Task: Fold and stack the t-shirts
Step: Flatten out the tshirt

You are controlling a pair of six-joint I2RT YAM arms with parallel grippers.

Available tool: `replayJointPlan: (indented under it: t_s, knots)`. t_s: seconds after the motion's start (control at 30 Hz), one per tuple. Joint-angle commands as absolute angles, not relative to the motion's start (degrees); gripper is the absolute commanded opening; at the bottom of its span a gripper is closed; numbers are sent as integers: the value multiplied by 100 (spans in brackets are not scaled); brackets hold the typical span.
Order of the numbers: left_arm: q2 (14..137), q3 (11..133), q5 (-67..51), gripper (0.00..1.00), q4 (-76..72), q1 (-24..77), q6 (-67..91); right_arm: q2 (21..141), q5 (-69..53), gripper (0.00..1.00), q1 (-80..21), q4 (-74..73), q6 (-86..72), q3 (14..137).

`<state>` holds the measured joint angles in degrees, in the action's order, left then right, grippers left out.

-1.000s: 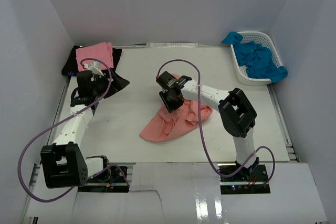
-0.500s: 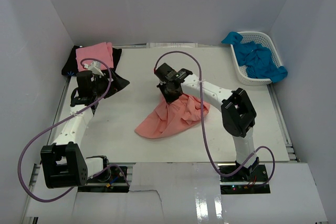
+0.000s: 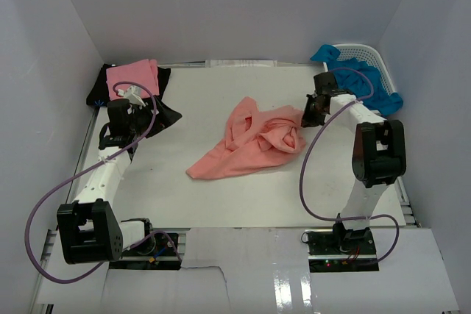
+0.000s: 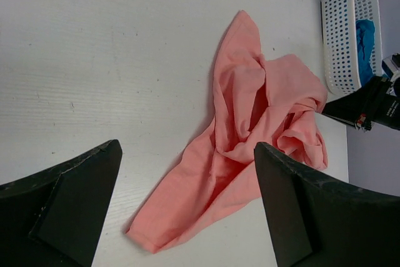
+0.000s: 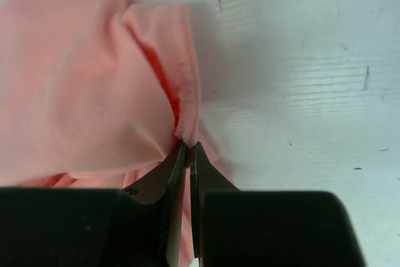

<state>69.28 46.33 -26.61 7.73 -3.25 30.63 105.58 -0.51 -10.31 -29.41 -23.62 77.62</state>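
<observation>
At the far left, the left gripper [image 4: 186, 146] stood with its fingers [image 4: 69, 204] spread as wide as they go and nothing between them. In the top view a folded pink shirt [image 3: 132, 77] lay on a black shirt [image 3: 168, 114] just behind and beside that gripper. The gripper seemed to hover over the black cloth's edge, though whether it touched could not be told. Well ahead of the spread fingers, the salmon shirt [image 3: 254, 145] lay crumpled on the white table [image 3: 191, 101], one long tail trailing toward the near left. At its right edge the right gripper [image 5: 189, 149] had its fingers pressed fully together on a raised fold of the salmon cloth, the pinched ridge sitting right at the tips. Just beyond that gripper, farther right, blue shirts [image 3: 364, 82] filled the white basket [image 3: 335, 97] and spilled over its rim.
</observation>
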Motion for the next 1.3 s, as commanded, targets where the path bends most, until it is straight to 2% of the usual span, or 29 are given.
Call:
replayJointPlan:
  t_s: [0.0, 0.07, 0.13, 0.27, 0.47, 0.63, 0.83, 0.93, 0.97, 1.03, 1.17, 1.27]
  knots:
    - [6767, 4764, -2777, 98, 703, -334, 2997, 10423, -729, 8, -1336, -2539, -2479, 7865]
    - [6776, 4755, -2795, 98, 694, -334, 3006, 10599, -974, 15, -1362, -2907, -2225, 8128]
    - [6794, 4772, -2804, 98, 694, -334, 3006, 10740, -1054, 8, -1459, -3076, -2075, 8218]
    - [6794, 4746, -2786, 98, 694, -334, 2997, 10303, -1502, 8, -1775, -3120, -1952, 7858]
    - [6855, 4764, -2786, 98, 694, -325, 2979, 9423, -1538, 8, -2399, -3366, -1995, 6559]
    - [6934, 4772, -2795, 98, 712, -316, 2988, 8132, -1591, 8, -2864, -3673, -2398, 5031]
    - [7075, 4816, -2821, 98, 703, -290, 3023, 7260, -1556, 8, -3690, -4420, -2812, 4412]
    - [7084, 4825, -2830, 98, 686, -273, 3023, 7093, -1232, 43, -3841, -4807, -2813, 4684]
    - [7093, 4825, -2830, 98, 686, -272, 3023, 6945, -943, 63, -3832, -4947, -2847, 4998]
    - [7084, 4816, -2830, 98, 686, -237, 3015, 6751, -582, 82, -3815, -4992, -2935, 5569]
    - [7180, 4973, -2935, 98, 747, -45, 2883, 6653, -159, 81, -3675, -4992, -3076, 6081]
    - [7540, 5438, -2795, 97, 1229, 675, 2550, 6618, 211, 77, -3368, -4992, -3269, 6065]
